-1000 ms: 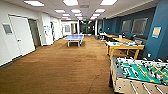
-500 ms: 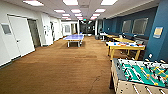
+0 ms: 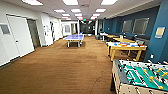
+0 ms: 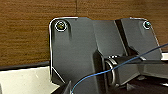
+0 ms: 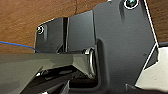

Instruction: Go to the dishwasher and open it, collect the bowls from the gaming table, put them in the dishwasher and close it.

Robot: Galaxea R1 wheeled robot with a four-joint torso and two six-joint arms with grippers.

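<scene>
I am driving over the brown carpet floor (image 3: 62,67); no dishwasher is visible yet. The long white-topped gaming table (image 3: 126,45) stands at middle right. Whether my fingers are clenched, I cannot tell.

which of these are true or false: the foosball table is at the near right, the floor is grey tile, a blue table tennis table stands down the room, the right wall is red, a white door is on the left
1. The foosball table is at the near right of the head view. True.
2. The floor is grey tile. False: it is brown.
3. A blue table tennis table stands farther down the room. True.
4. The right wall is red. False: it is dark blue.
5. A white door is on the left. True.
</scene>
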